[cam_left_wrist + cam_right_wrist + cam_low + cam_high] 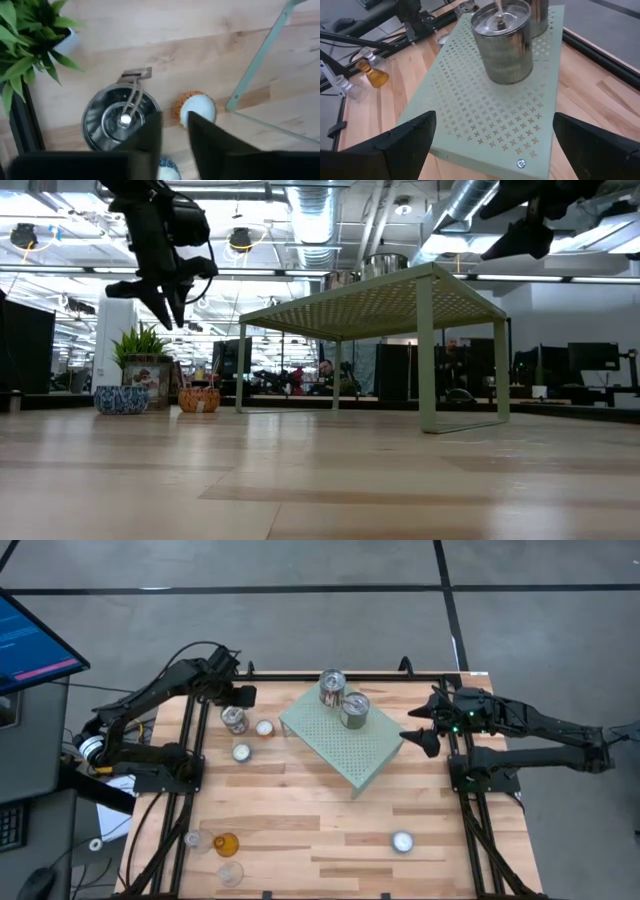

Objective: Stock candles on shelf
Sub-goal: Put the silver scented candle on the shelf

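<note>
The mint-green shelf (345,745) stands on its legs in the middle of the table, with two silver tin candles (332,686) (355,709) on its far end. A third tin (120,119) sits on the table beside an orange-cupped tealight (196,108). My left gripper (175,131) hangs above them, its fingers almost together with only a narrow slit and nothing between them. My right gripper (492,150) is open and empty, hovering by the shelf's right side. A tealight in a blue cup (241,752) lies nearer.
A potted plant (27,35) stands at the far left corner by the frame rail. Clear glass holders (196,840) and an amber one (226,843) sit at the near left. A lone white tealight (402,841) lies near the right front.
</note>
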You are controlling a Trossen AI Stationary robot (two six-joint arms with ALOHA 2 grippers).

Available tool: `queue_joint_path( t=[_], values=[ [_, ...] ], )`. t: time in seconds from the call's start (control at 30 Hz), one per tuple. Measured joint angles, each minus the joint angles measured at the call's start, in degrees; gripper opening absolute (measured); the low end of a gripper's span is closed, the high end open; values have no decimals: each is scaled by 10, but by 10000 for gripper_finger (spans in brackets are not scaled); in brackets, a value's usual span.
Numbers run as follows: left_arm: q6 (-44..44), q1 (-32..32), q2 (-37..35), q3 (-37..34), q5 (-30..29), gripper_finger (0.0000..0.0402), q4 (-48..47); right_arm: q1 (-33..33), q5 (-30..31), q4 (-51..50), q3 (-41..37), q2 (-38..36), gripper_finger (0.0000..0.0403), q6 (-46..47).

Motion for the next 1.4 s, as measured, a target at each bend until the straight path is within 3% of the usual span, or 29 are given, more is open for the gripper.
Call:
queue_joint_path(
  t=[0.1,0.17,0.7,1.07,1.4],
  values=[
    [10,0,0,-2,-7,18,8,-9,1,0,0,0,390,0],
    [11,0,0,-8,-12,9,14,-14,1,0,0,0,390,1],
    [-4,0,-1,-89,-26,2,65,-21,-1,-2,0,0,390,0],
    [-52,0,-68,-131,-38,1,67,-21,-1,-23,0,0,390,8],
    [-80,-10,-77,-164,-27,1,129,-21,-1,-22,0,0,390,6]
  ],
)
